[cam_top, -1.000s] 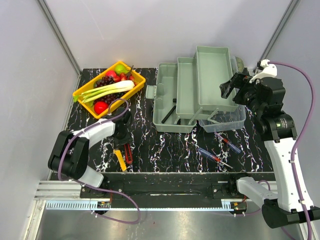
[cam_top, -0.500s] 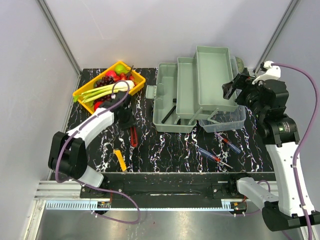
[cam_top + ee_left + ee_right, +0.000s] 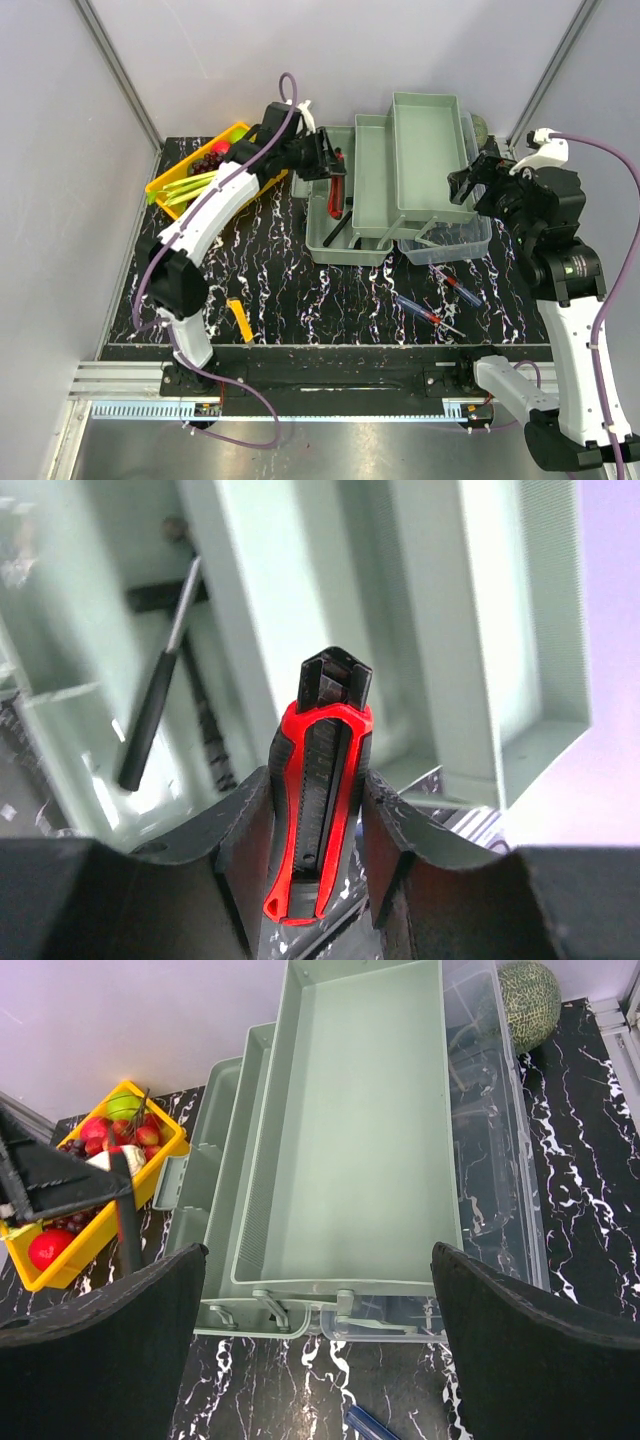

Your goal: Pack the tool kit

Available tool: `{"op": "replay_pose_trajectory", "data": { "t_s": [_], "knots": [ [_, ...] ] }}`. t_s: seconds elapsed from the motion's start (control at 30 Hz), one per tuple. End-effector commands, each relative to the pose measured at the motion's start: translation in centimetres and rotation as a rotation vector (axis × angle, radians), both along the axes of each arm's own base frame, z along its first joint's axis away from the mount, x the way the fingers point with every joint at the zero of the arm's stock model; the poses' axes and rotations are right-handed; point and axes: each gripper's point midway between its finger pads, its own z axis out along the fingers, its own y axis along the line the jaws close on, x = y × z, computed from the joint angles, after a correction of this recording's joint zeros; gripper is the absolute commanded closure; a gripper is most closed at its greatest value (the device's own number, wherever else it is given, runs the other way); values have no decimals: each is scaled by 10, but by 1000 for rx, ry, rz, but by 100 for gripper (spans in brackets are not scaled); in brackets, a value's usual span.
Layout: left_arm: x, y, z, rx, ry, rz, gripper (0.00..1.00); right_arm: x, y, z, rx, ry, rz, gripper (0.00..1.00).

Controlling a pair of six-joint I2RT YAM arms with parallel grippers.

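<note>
Hovering above the pale grey-green plastic toolbox (image 3: 415, 140), left hand (image 3: 315, 800) grasps the red-and-black cutter (image 3: 325, 730); next, likely carry on right over the middle tray and let go. Right hand (image 3: 460, 183) gapes empty beside it.

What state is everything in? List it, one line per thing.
toolbox: open, trays folded out
clear lid: open, lying on the right
red cutter: gripped, held over the toolbox base
left gripper: shut on the red cutter
right gripper: open, empty
yellow cutter: loose on the table
screwdrivers: loose on the table, not packed
</note>
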Motion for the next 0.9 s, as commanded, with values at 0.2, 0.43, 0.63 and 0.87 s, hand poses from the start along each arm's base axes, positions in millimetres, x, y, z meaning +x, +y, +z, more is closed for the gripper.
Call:
{"op": "replay_pose_trajectory", "data": {
  "t_s": [0.2, 0.43, 0.63, 0.87],
  "knots": [
    [40, -94, 42, -312, -86, -136, 98, -7, 0, 9, 21, -31, -4, 1],
    [57, -129, 11, -315, -95, -86, 92, -6, 3, 3, 27, -15, 8, 1],
    [64, -141, -23, -268, -62, -2, 92, -7, 2, -1, 12, 2, 7, 2],
    [70, -155, -50, -246, -20, 22, 83, -9, 2, -4, 8, 12, 11, 1]
  ]
}}
